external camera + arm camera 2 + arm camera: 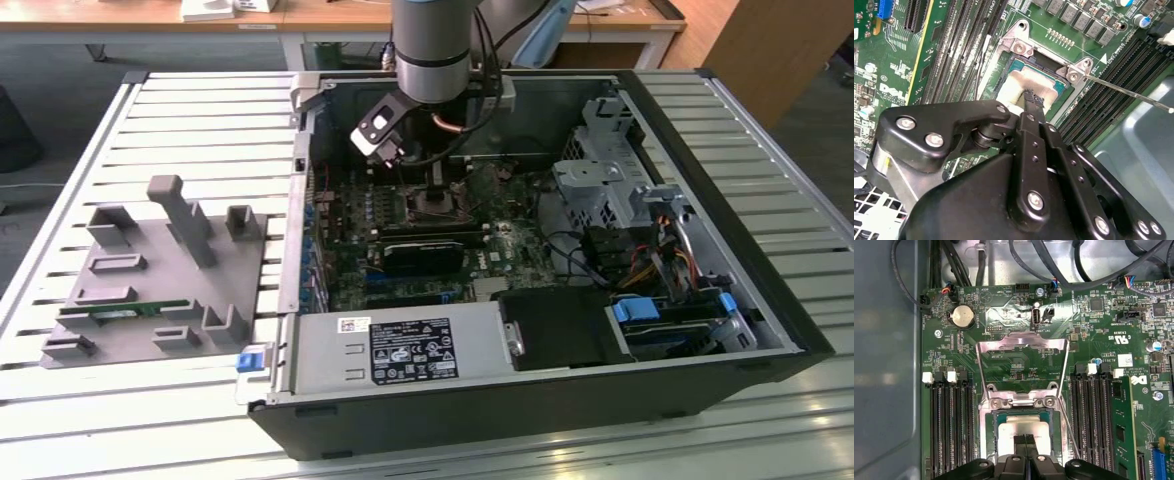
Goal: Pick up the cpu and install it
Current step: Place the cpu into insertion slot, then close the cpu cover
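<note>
End effector [1024, 441] pinched shut, empty, tips on cpu [1011, 432] sitting in socket [987, 435] below, w/ load plate [1024, 338] up for access.

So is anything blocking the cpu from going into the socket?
Nothing visible. The load plate is swung open, its lever aside, and the cpu already lies inside the socket frame under the gripper.
</note>
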Available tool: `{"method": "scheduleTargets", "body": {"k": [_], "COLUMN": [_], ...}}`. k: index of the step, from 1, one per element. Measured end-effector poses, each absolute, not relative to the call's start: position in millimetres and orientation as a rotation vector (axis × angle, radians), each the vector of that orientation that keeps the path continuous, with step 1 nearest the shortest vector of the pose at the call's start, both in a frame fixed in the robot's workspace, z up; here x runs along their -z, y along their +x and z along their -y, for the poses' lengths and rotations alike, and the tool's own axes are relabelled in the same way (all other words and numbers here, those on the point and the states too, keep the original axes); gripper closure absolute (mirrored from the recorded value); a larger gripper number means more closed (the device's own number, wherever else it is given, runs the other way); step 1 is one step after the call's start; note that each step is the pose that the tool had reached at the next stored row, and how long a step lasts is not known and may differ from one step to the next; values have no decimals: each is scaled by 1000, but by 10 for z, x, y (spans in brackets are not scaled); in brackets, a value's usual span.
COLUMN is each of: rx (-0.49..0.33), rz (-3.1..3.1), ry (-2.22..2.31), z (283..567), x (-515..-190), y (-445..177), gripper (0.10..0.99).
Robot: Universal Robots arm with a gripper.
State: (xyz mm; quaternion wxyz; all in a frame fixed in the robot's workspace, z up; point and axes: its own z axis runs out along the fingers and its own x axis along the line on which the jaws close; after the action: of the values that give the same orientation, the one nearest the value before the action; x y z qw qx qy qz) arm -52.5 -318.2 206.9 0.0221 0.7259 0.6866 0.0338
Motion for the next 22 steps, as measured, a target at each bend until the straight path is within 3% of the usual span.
{"method": "scheduleTargets", "body": {"k": [22], "rx": [-103], "rz": [-2128], "ry": [2249], "z": [3182], "x": [-2276], "y": [-525], "gripper": [980]}}
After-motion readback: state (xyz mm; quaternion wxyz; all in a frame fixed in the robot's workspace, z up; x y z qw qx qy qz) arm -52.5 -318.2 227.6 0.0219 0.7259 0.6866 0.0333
